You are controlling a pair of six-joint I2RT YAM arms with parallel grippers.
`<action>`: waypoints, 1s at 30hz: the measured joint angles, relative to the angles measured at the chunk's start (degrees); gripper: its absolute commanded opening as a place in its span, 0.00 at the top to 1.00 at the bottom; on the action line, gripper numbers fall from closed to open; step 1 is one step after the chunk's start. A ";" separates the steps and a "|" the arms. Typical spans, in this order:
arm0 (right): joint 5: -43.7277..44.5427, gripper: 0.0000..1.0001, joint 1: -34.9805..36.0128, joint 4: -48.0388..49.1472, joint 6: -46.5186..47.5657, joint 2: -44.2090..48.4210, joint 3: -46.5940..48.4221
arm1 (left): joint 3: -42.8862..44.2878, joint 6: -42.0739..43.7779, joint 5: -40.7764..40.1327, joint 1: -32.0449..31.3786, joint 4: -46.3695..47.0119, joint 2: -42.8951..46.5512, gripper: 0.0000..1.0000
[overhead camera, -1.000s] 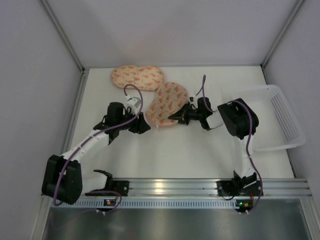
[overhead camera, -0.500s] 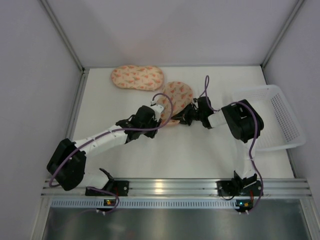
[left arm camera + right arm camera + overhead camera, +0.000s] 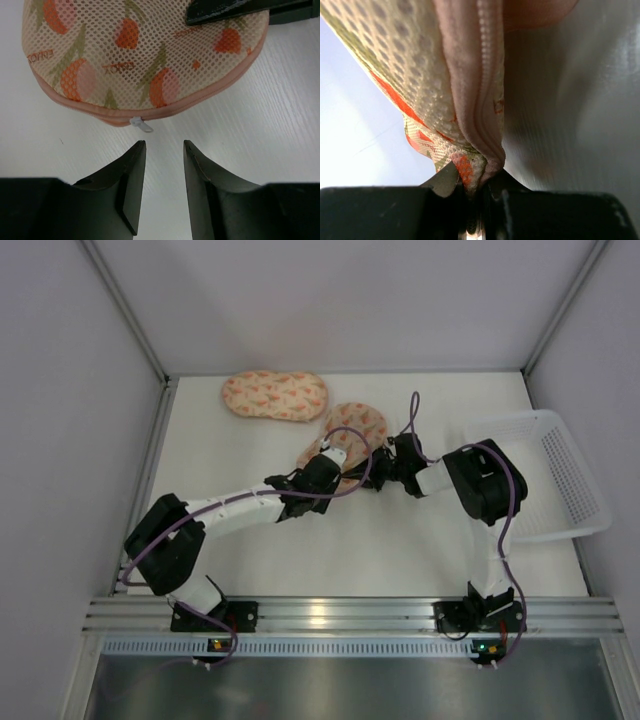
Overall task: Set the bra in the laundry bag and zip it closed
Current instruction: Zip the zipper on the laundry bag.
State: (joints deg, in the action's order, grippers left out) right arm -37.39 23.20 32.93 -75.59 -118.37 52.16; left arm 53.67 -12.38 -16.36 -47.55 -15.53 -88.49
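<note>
Mid-table: laundry bag [image 3: 360, 421] is laid flat. Its edge seam is pinched tight in the right gripper [image 3: 472, 186]. The left gripper [image 3: 162, 147] is held partly open and empty, just short of the zipper pull [image 3: 142, 124]. A twin pouch [image 3: 275, 395] is seen farther back.

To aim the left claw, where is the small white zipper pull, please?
Left wrist view: the small white zipper pull sits on the seam of the peach-pink printed mesh pouch, just ahead of the left claw.

Laundry bag [image 3: 145, 55] — peach, fruit-printed mesh — lying print-up.
</note>
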 measured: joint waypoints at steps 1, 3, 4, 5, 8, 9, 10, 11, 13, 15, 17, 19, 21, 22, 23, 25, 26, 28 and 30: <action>0.02 1.00 0.02 0.02 -0.11 0.00 0.00 | 0.63 -0.26 -1.25 -0.04 -0.09 -0.98 0.59; 0.02 1.00 0.02 0.04 -0.17 0.00 0.00 | 1.55 -0.96 -3.41 -0.09 -0.46 -2.43 0.59; 0.02 1.00 0.02 0.04 -0.22 0.00 0.00 | 1.79 -1.16 -4.24 -0.09 -0.57 -2.84 0.59; 0.02 1.00 0.02 0.09 -0.33 0.00 0.00 | 2.05 -1.36 -5.09 -0.07 -0.74 -3.17 0.59; 0.02 1.00 0.02 0.24 -0.68 0.02 0.00 | 2.95 -1.70 -7.17 -0.09 -1.29 -3.96 0.59; 0.00 1.00 0.02 0.28 -0.74 0.02 0.00 | 3.28 -1.79 -7.54 -0.09 -1.33 -4.22 0.59; 0.00 1.00 0.02 0.33 -0.83 0.02 0.00 | 3.65 -1.92 -7.93 -0.09 -1.40 -4.55 0.59; 0.00 1.00 0.02 0.42 -1.03 0.02 0.00 | 4.02 -2.05 -8.24 -0.09 -1.40 -4.90 0.60; 0.00 1.00 0.02 0.50 -1.18 0.02 -0.02 | 4.44 -2.32 -8.59 -0.07 -1.44 -5.44 0.61; 0.00 1.00 0.04 0.52 -1.22 0.02 -0.02 | 4.61 -2.51 -8.57 -0.09 -1.51 -5.79 0.65; 0.00 1.00 0.04 0.59 -1.33 0.02 -0.02 | 4.63 -2.60 -8.55 -0.09 -1.64 -5.92 0.68; -0.02 1.00 0.04 0.74 -1.64 0.02 -0.02 | 4.63 -2.67 -8.50 -0.09 -1.68 -5.92 0.75; -0.07 1.00 0.04 0.92 -1.97 0.02 -0.04 | 4.63 -2.71 -8.50 -0.07 -1.68 -5.92 0.84; -0.09 1.00 0.04 0.94 -2.08 0.02 -0.04 | 4.63 -2.73 -8.52 -0.07 -1.70 -5.92 0.90; -0.15 1.00 0.04 0.96 -2.10 0.02 -0.04 | 4.63 -2.71 -8.59 -0.04 -1.79 -5.92 0.94; -0.17 1.00 0.04 0.98 -2.10 0.02 -0.07 | 4.63 -2.58 -8.55 0.13 -2.14 -5.92 1.00; -0.17 1.00 0.04 0.98 -2.08 0.02 -0.07 | 4.63 -2.54 -8.52 0.20 -2.23 -5.92 1.00; -0.17 1.00 0.04 0.98 -2.05 0.02 -0.07 | 4.63 -2.43 -8.33 0.33 -2.25 -5.92 1.00; -0.17 1.00 0.04 0.94 -1.97 0.02 -0.07 | 4.46 -2.43 -7.78 0.76 -2.19 -5.73 1.00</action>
State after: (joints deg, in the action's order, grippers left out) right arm -37.56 23.24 33.87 -77.56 -118.34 52.10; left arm 58.13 -14.81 -24.14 -46.78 -17.72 -94.21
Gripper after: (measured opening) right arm 0.078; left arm 0.017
